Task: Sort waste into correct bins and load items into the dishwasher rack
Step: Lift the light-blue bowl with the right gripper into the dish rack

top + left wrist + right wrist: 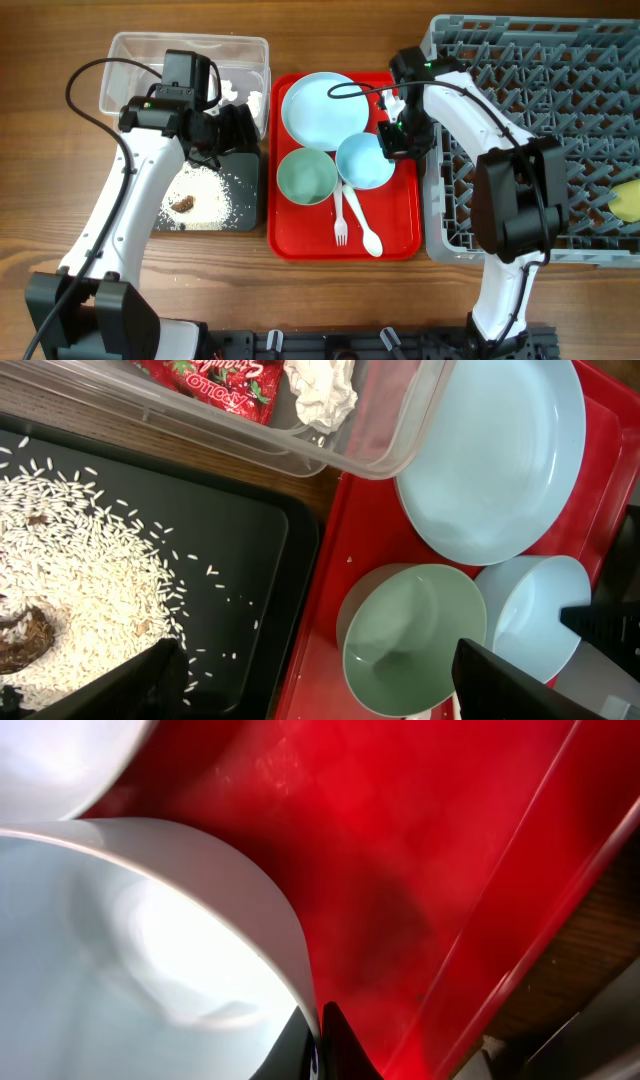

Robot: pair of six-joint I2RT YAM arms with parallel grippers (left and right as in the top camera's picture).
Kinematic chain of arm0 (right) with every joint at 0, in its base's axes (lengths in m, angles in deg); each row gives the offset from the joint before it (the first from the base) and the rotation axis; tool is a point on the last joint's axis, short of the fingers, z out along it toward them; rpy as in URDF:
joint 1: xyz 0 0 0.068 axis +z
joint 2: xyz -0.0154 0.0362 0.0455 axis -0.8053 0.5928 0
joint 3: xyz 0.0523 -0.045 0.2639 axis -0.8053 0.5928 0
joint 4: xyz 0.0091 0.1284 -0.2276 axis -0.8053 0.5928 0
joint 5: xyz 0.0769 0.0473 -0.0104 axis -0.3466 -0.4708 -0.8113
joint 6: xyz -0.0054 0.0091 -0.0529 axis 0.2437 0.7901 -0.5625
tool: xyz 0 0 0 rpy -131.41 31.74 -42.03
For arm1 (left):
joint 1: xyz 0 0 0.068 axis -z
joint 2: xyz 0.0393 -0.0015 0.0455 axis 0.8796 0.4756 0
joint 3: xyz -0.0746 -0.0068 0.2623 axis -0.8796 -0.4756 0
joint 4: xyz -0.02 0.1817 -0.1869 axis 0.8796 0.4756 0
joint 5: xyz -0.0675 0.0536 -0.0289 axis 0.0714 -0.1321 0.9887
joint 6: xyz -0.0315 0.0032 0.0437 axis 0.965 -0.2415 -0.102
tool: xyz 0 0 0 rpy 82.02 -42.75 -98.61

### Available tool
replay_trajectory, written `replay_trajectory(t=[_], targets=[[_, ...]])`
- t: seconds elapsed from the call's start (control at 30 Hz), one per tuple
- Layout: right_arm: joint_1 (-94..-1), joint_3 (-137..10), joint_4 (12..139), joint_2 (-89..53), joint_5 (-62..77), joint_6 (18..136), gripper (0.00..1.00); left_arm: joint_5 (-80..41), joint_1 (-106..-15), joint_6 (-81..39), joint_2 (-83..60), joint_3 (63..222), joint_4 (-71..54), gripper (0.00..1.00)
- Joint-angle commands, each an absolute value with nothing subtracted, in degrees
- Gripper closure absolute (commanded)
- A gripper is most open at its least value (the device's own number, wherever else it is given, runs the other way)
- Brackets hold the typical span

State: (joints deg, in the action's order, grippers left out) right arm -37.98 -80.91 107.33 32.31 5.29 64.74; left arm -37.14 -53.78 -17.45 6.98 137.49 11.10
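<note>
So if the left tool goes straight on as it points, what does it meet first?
The left tool would probably meet the rim of the red tray, between the black tray and the pale green bowl; depth is unclear.

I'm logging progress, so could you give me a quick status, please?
Left gripper open above black tray's edge. Right gripper shut on blue bowl's rim. Green bowl close beside.

Rice (90,560) across black tray (245,545)
</note>
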Motion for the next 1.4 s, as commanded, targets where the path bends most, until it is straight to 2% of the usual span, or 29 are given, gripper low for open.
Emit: replay_trajectory(t=[0.0,0.23,0.4,0.57,1.0,1.37], targets=[[-38.6,-83.4,108.7,30.1,7.8,64.8,0.96,-37.9,-54.0,-17.9,6.3,137.5,11.1,0.14],[-41.5,-86.4,106.8,17.1,18.4,64.8,0.96,-37.9,-54.0,-17.9,6.3,137.5,11.1,0.14],[-46.7,-86.4,97.8,6.5,27.7,64.6,0.96,-37.9,-54.0,-17.9,6.3,137.5,11.1,0.14],[-52.6,-86.4,89.8,2.8,36.7,64.6,0.96,-37.9,-54.0,-17.9,6.3,137.5,11.1,0.14],[-65.2,-86.4,72.9,8.7,67.4,56.0,0.96,-37.9,-54.0,-17.9,6.3,137.5,10.7,0.13],[-71.5,-86.4,57.9,25.5,95.4,47.7,0.96,-37.9,-54.0,-17.9,6.3,137.5,10.6,0.13]])
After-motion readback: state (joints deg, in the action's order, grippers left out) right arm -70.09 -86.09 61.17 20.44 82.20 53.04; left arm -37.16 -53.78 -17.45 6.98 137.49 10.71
